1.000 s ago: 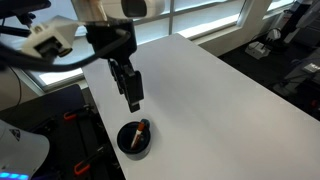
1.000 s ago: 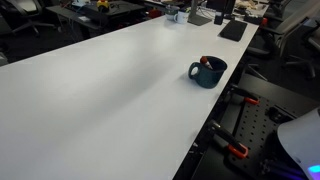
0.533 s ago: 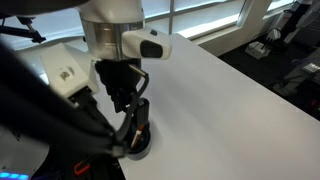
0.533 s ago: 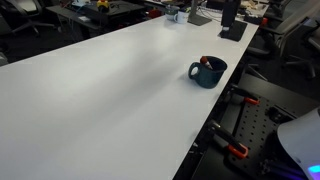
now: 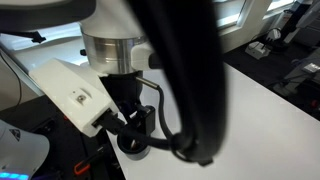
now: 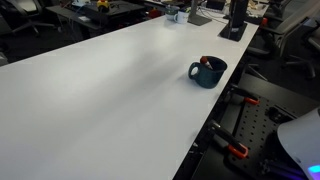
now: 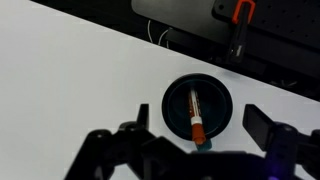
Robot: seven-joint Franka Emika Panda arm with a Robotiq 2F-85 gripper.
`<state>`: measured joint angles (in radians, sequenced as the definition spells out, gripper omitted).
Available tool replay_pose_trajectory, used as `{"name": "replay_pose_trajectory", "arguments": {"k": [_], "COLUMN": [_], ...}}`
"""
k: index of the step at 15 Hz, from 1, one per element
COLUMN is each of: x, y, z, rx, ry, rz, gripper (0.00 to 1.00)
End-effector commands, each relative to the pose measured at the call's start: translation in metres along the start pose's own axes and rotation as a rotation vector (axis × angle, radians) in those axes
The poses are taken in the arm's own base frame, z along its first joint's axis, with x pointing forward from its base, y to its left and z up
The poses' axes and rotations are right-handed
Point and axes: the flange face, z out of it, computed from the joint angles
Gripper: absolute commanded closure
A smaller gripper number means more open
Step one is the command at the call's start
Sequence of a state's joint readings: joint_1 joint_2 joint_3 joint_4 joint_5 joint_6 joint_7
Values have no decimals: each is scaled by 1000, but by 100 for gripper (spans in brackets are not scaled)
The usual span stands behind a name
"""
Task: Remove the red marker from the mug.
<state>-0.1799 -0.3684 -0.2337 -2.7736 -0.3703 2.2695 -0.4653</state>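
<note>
A white worktop point(image 6: 100, 90) is filling this office; the dark teal mug point(image 7: 215, 100) is sitting near its edge, the red marker point(image 7: 195, 115) resting inside. The gripper point(image 7: 197, 128) is hovering overhead, spread wide; I'd be centring it over the marker's upper end before pinching.

White table point(image 6: 100, 90), orange clamps point(image 6: 236, 152)

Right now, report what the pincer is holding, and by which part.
Nothing. In the wrist view the pincer hangs open above the mug; the red marker lies inside it, untouched.
</note>
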Motion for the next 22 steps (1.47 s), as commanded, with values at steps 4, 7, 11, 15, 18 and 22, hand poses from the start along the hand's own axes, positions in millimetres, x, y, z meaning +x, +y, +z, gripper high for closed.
{"name": "replay_pose_trajectory", "arguments": {"k": [4,7,11,15,18,22], "x": [7,12,19,24,27,29], "y": [0,1,-1,-1,-1,-3], "z": [7,19,38,58,68,75], "rx": [-5,-7,0,16,29,83], "ry": [10,10,0,-4,7,32], "rz": [-8,-20,-37,-52,-78,-143], "gripper": [25,41,49,38,38,47]}}
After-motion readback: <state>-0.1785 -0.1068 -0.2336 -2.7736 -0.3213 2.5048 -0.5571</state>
